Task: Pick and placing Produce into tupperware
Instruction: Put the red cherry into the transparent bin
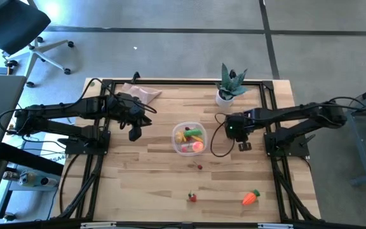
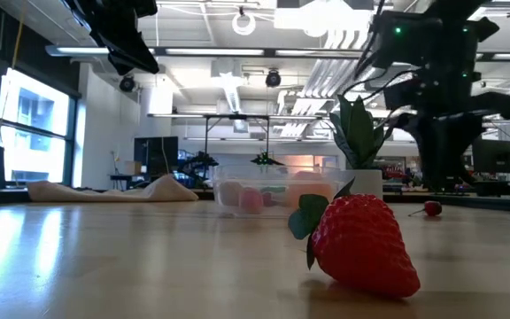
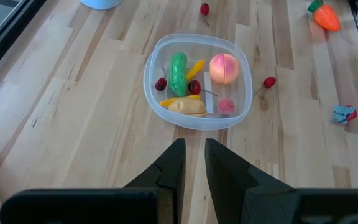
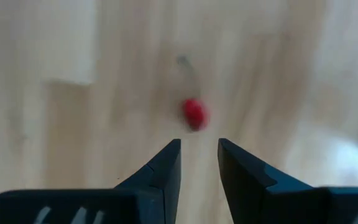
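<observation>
The clear round tupperware stands mid-table, holding a green pepper, an orange ball, yellow pieces and cherries. My right gripper points straight down just right of it, open, above a small red cherry lying on the wood. My left gripper hovers left of the tupperware, slanting down toward it, shut to a narrow slit with nothing in it. Another cherry, a strawberry and a carrot lie nearer the front edge.
A spiky green plant in a white pot stands at the far edge, close behind my right arm. A beige cloth lies at the far left. Black frame rails run along the table's sides.
</observation>
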Available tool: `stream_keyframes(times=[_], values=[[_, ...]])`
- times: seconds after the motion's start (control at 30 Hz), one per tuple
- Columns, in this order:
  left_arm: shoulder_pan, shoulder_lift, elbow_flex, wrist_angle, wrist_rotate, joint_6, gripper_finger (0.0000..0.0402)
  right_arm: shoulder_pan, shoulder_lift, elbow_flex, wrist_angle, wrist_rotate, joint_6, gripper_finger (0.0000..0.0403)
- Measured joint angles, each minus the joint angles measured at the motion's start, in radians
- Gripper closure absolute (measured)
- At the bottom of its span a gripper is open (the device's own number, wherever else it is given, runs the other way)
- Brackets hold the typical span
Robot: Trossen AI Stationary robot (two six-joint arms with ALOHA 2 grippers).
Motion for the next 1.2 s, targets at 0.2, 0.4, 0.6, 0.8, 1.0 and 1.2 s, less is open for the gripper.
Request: stream_keyframes(times=[0.2, 0.4, 0.6, 0.8, 1.0, 1.2], values=[[0.000, 0.000, 0.000, 0.000, 0.000, 0.000, 0.0350, -0.017, 0.006, -0.001, 0.100, -0.002, 0.001, 0.0304], [0.000, 0.000, 0.000, 0.000, 0.000, 0.000, 0.0350, -0.052, 0.006, -0.040, 0.124, -0.054, 0.004, 0.0304], [0.000, 0.000, 0.000, 0.000, 0.000, 0.000, 0.0350, -0.082, 0.012, -0.045, 0.128, -0.094, -0.002, 0.0304], [0.000, 0.000, 0.000, 0.000, 0.000, 0.000, 0.0350, -0.098, 0.081, -0.045, 0.132, -0.114, -0.003, 0.0304], [0.000, 0.000, 0.000, 0.000, 0.000, 0.000, 0.0350, -0.098, 0.148, -0.045, 0.158, -0.143, -0.003, 0.0304], [0.000, 0.000, 0.000, 0.000, 0.000, 0.000, 0.0350, -0.098, 0.187, -0.045, 0.193, -0.142, -0.003, 0.0304]])
